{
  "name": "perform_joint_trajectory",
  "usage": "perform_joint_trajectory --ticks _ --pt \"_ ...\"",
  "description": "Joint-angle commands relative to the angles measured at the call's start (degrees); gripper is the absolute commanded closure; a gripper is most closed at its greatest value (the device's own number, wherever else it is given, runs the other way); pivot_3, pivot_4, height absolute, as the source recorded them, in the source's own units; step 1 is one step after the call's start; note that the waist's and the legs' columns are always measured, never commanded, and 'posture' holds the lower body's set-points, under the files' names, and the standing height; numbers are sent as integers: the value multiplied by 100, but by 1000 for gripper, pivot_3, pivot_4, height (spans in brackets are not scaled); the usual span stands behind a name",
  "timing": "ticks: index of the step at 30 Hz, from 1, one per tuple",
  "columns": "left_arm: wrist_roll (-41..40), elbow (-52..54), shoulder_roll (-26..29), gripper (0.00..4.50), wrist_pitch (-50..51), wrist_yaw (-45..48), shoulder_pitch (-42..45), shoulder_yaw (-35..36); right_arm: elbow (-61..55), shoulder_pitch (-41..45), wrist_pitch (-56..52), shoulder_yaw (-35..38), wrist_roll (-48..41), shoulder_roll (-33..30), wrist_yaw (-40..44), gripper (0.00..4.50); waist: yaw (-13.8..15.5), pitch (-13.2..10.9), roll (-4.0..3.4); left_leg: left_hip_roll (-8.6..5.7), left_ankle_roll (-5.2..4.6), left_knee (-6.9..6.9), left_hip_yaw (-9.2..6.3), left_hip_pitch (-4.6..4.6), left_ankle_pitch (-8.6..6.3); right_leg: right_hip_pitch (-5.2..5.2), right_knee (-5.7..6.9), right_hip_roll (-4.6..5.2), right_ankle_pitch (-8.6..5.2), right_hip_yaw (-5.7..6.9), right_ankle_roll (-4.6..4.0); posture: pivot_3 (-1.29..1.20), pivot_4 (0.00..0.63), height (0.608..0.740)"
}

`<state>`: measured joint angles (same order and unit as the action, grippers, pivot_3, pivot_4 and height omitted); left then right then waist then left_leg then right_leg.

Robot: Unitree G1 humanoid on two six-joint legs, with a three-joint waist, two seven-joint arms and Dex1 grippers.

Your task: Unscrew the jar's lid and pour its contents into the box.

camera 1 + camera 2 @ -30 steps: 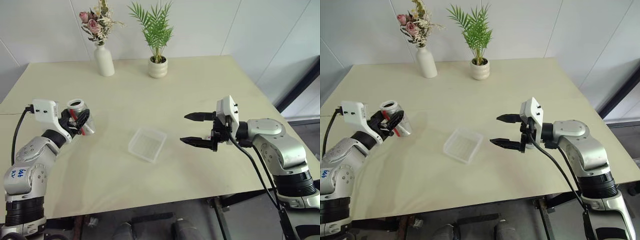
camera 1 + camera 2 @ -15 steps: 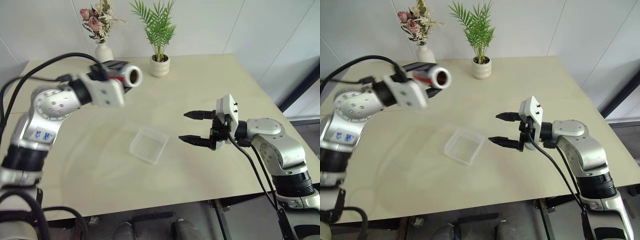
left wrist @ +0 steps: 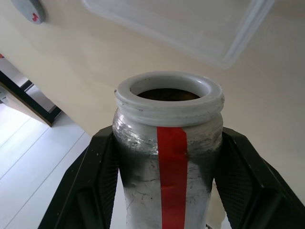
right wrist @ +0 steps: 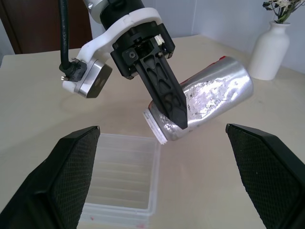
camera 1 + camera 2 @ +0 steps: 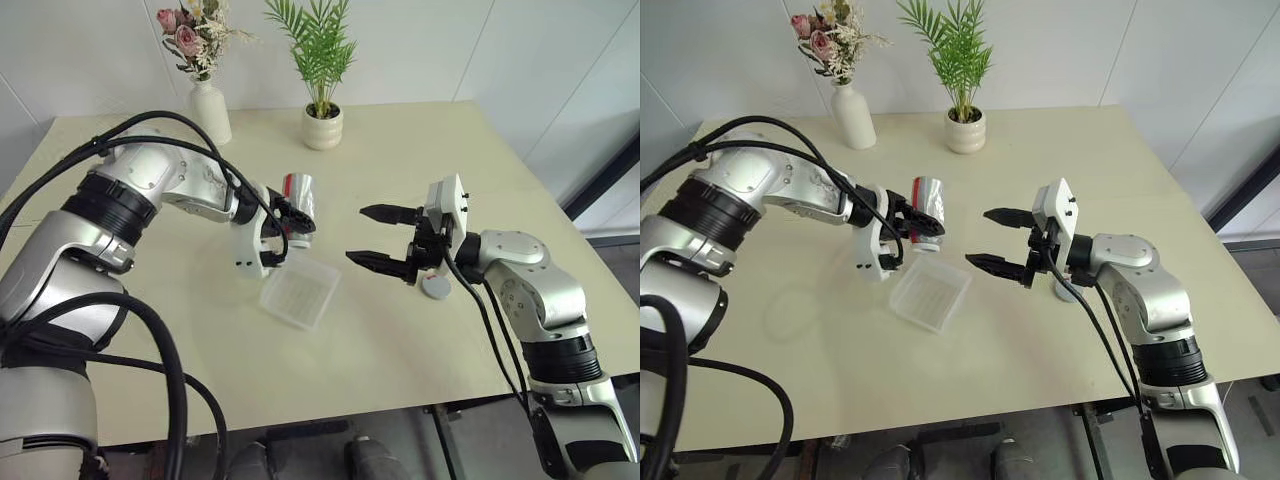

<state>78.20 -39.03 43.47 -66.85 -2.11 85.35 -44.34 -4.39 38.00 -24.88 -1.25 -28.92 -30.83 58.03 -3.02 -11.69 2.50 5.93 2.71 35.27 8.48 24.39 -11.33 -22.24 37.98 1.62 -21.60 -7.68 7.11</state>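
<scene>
My left gripper is shut on the jar, a silvery cylinder with a red stripe. The jar hangs tilted just above the back edge of the box, its open white rim facing down toward the shallow clear tray. The grey lid lies flat on the table under my right wrist and also shows as a grey disc. My right gripper is open and empty to the right of the jar, pointing at it. The contents are hidden.
A white vase with flowers and a white pot with a green plant stand at the table's far edge. The cream table stretches wide in front of and beside the box.
My left arm has swung the jar from the left across to the middle, tipping its mouth over the box. The right gripper has stayed open and nearly still.
</scene>
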Motion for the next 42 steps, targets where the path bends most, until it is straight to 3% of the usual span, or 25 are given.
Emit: perform_joint_trajectory --ticks 1,9,17,21,25,28,33,37,42 --pt "-3 -78 -46 2051 87 -124 135 -39 -202 -27 111 238 -94 -55 -20 42 -7 0 0 1 0 0 3 1 0 -6 7 -1 0 -3 0 0 150 740" --pt "-431 -278 -16 2051 137 -108 157 119 -178 -41 102 268 -92 -93 13 42 -33 0 0 5 1 26 24 0 1 -26 57 -8 -1 -32 0 0 150 740" --pt "-1474 -993 189 2051 342 -33 86 787 -196 -114 79 231 -87 -66 55 42 -48 0 1 7 -4 66 25 0 -2 -27 94 -8 -1 -39 2 0 150 740" --pt "-1603 -636 441 2051 540 -159 -201 1038 -146 -123 43 200 -91 -90 130 42 -54 0 1 7 -5 73 25 -1 -3 -26 103 -8 -1 -40 3 0 150 740" --pt "-1484 85 670 2051 400 -742 -507 1243 -49 -24 33 183 -72 -92 207 42 -53 -1 1 13 -5 77 24 -3 -3 -26 113 -11 -1 -40 3 0 150 740" --pt "-1429 247 793 2051 857 -1162 -753 1477 -16 1 46 144 -46 -49 222 42 -47 -1 1 13 -5 81 26 -3 -3 -25 119 -11 -1 -41 3 0 150 740" --pt "-830 490 972 2051 1290 -1465 -989 1274 45 32 61 59 -27 56 242 42 -93 -1 1 13 -7 87 26 -9 -1 -25 147 -14 -2 -44 4 0 150 740" --pt "-126 910 884 2051 865 -2217 -706 806 304 201 202 -10 14 215 300 42 -140 -1 2 10 -11 93 25 -13 2 -21 153 -13 0 -45 7 0 150 740" --pt "813 1182 829 2051 865 -3972 17 387 571 377 351 -36 77 401 301 42 -158 -4 8 10 -11 90 27 -12 3 -23 149 -10 1 -46 10 0 150 740"
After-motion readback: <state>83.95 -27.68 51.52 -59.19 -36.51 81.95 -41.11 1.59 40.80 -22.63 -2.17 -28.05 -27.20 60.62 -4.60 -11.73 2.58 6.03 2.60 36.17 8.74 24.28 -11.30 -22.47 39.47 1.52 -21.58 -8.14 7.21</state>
